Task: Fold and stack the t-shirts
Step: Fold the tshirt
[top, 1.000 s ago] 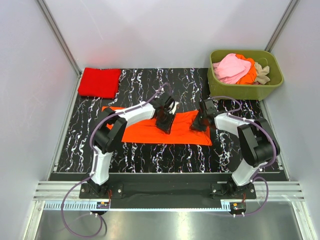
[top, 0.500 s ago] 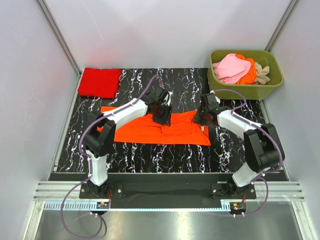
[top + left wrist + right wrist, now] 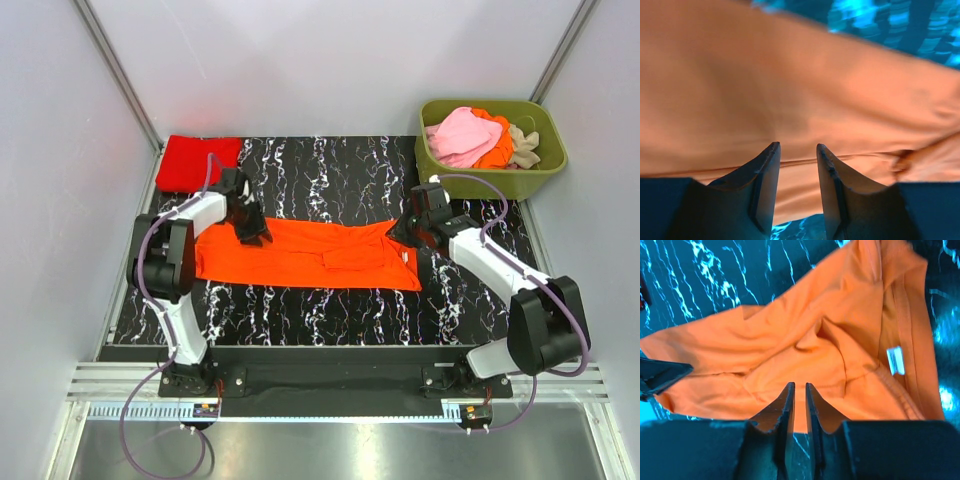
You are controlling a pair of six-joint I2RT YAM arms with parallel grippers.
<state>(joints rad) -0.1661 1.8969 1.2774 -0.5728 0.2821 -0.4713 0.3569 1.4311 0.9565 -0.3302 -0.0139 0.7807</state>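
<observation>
A bright orange t-shirt point(image 3: 300, 262) lies spread lengthwise across the black marbled table point(image 3: 330, 180). My left gripper point(image 3: 255, 238) is low over its left part. In the left wrist view the jaws point(image 3: 797, 147) stand apart over the orange cloth point(image 3: 790, 75), with nothing clamped. My right gripper point(image 3: 403, 238) is at the shirt's right end, by the collar. Its fingertips point(image 3: 800, 386) leave a narrow gap, and through it I see the cloth point(image 3: 790, 340) and the table below. A white neck label point(image 3: 895, 360) shows. A folded red t-shirt point(image 3: 197, 163) lies at the back left.
An olive-green tub point(image 3: 490, 182) at the back right holds pink point(image 3: 462, 135), orange and beige shirts. White walls close in the table on three sides. Both arm bases sit at the near edge.
My left gripper swept from the shirt's middle to its left part, and its jaws widened. The shirt now lies longer and flatter. My right gripper shifted slightly toward the back.
</observation>
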